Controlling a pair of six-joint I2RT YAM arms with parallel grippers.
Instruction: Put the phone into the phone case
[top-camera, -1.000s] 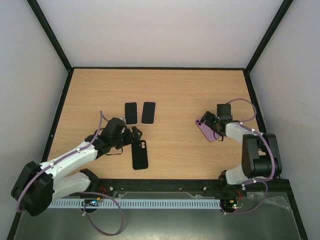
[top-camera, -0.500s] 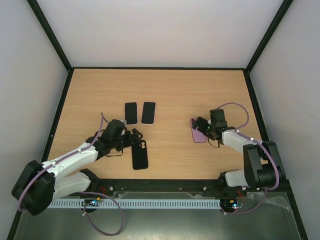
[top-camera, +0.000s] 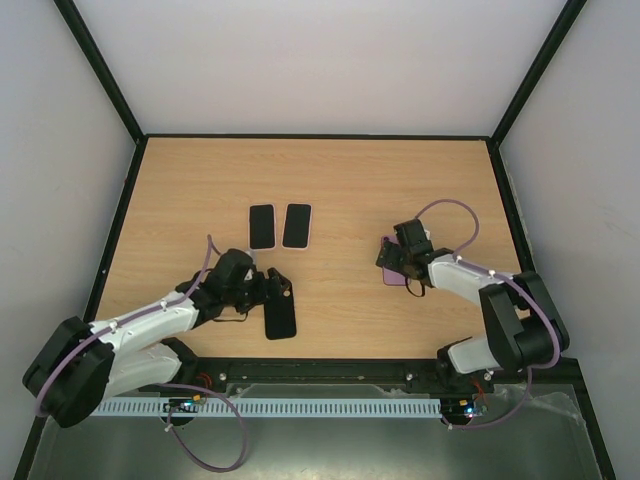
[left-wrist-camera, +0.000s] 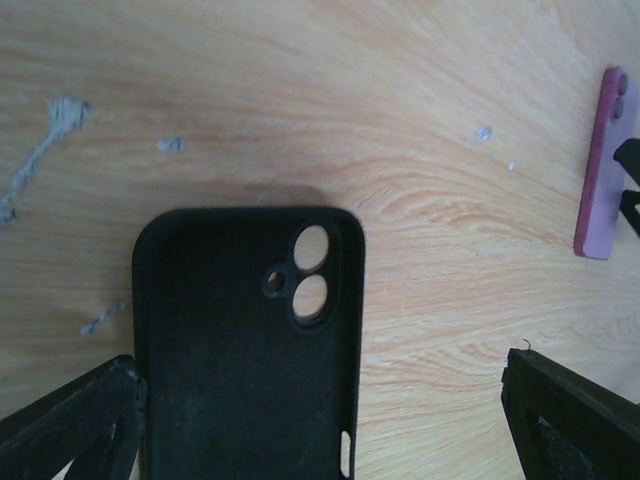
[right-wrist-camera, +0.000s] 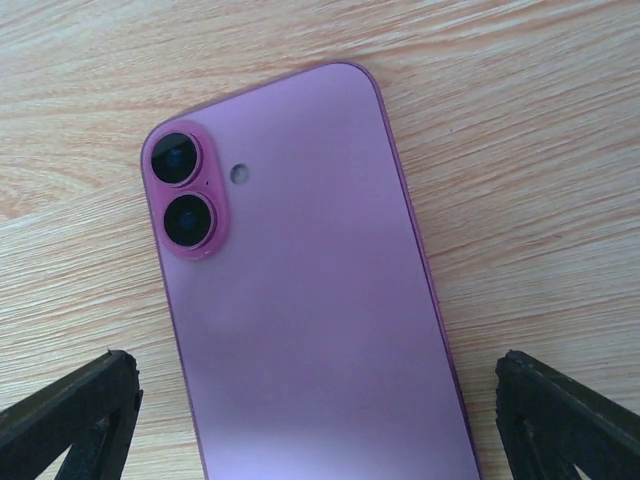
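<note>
A black phone case (top-camera: 281, 313) lies open side up on the wooden table, camera holes at its far end; it is in the lower middle-left of the left wrist view (left-wrist-camera: 240, 340). My left gripper (top-camera: 273, 286) (left-wrist-camera: 322, 400) is open and straddles the case's far end, with the left finger (left-wrist-camera: 70, 430) at its edge. A purple phone (top-camera: 397, 270) lies back up on the table, also in the right wrist view (right-wrist-camera: 310, 300) and at the right edge of the left wrist view (left-wrist-camera: 602, 165). My right gripper (top-camera: 392, 256) (right-wrist-camera: 315, 400) is open, its fingers wide on either side of the phone.
Two more phones lie side by side at the table's middle back: both with black screens (top-camera: 261, 226) and pale rims (top-camera: 297, 225). Black frame rails (top-camera: 120, 215) border the table on the left, right and far sides.
My right gripper and the purple phone have moved left toward the table's middle. My left gripper has shifted slightly right and nearer, over the case's far end.
</note>
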